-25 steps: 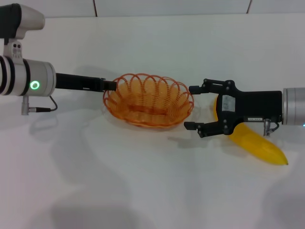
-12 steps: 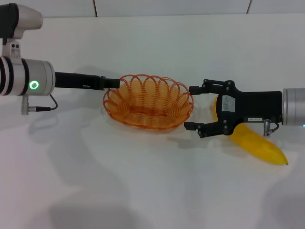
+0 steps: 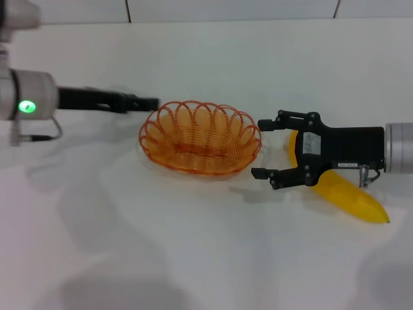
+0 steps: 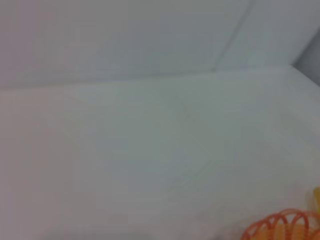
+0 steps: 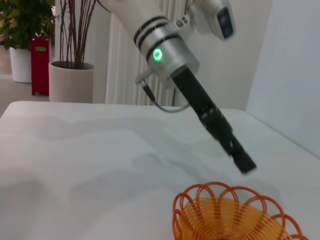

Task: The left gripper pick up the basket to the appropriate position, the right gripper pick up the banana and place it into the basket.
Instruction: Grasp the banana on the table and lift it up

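Note:
The orange wire basket (image 3: 150, 132) rests empty on the white table, left of centre. The left gripper (image 3: 152, 102) hangs just off the basket's far-left rim, apart from it and holding nothing. The right wrist view shows it above and behind the basket (image 5: 227, 212) as a black bar (image 5: 244, 164). The right gripper (image 3: 258, 146) is open and empty, just right of the basket, pointing at it. The yellow banana (image 3: 348, 196) lies on the table under and behind the right gripper's body, partly hidden by it. A bit of basket rim (image 4: 280, 226) shows in the left wrist view.
The white table (image 3: 193, 258) reaches a wall at the back. Potted plants (image 5: 70, 55) and a red box (image 5: 40, 65) stand beyond the table's far side in the right wrist view.
The left gripper has come off the basket's rim and drawn back to the left and slightly up. The basket stays on the table. The right gripper has barely moved.

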You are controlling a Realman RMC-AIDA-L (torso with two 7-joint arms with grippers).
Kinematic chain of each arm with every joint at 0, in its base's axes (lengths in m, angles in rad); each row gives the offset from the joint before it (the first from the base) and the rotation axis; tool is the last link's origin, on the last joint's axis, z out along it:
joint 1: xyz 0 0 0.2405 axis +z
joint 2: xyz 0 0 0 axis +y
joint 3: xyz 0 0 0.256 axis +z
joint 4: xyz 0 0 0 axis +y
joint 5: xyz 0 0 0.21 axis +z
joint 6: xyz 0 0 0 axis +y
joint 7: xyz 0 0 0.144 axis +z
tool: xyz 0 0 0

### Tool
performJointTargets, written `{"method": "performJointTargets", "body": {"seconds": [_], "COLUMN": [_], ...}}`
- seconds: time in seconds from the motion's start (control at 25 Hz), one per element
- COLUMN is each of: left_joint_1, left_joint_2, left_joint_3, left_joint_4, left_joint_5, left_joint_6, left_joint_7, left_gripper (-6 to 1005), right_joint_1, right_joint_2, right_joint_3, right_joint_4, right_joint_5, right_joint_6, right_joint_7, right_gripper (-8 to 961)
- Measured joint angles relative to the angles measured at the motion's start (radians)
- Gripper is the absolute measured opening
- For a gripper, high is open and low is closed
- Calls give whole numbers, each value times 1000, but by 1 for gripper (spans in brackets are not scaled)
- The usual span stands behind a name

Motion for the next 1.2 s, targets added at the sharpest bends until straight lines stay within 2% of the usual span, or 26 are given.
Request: {"method": "performJointTargets", "body": {"seconds": [0.16,0.32,0.52,0.72,1.0,1.2], "left_joint_1": [79,190,332,467,493,502], "left_joint_2": [-3,-1,-1,-2,-1,-1], "left_joint_3": [-2,1,-9,-18,-21,-19], "left_joint_4": [142,235,252,207,98,64], "left_joint_5": [-68,-212,-337,-429,-424,-414], "left_joint_6": [106,263,436,474,473,470], "left_joint_7": [28,173,433,699,907,975], "left_gripper": [630,689,684,679,679,680], "right_joint_1": [-2,-18,-42,-50,-63,-63], "right_joint_2": [0,-4,-8,-8,-8,-8], "right_joint_3": [1,1,2,2,2,0], "right_joint_4": [-1,0,-6,-7,-9,-9], "right_joint_5": [6,47,89,101,103,101], "right_joint_6": [0,-2,-7,-6,-4,-2], "right_joint_7": [0,-3,-7,-9,-9,-9], "right_gripper": [830,829,827,826,824,822]}}
